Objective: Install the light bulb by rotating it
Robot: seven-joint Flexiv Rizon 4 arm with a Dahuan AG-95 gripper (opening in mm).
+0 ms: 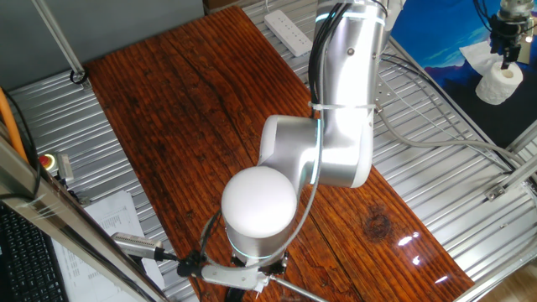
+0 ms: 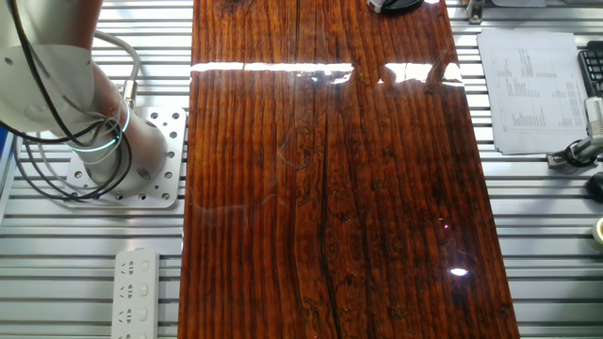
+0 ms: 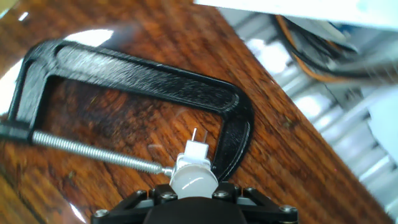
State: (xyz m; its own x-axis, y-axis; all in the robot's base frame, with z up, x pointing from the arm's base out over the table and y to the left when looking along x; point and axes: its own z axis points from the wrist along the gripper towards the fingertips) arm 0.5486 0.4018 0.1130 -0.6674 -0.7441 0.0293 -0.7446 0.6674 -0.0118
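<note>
A black C-clamp (image 3: 143, 74) lies on the wooden tabletop (image 3: 292, 155) directly ahead of my fingers, its threaded screw (image 3: 93, 152) running toward the light bulb (image 3: 194, 171). My gripper (image 3: 194, 194) is clenched on the light bulb, whose two pins point away from me, above the tabletop. A white power strip (image 2: 137, 292) lies beside the board; no legible writing.
</note>
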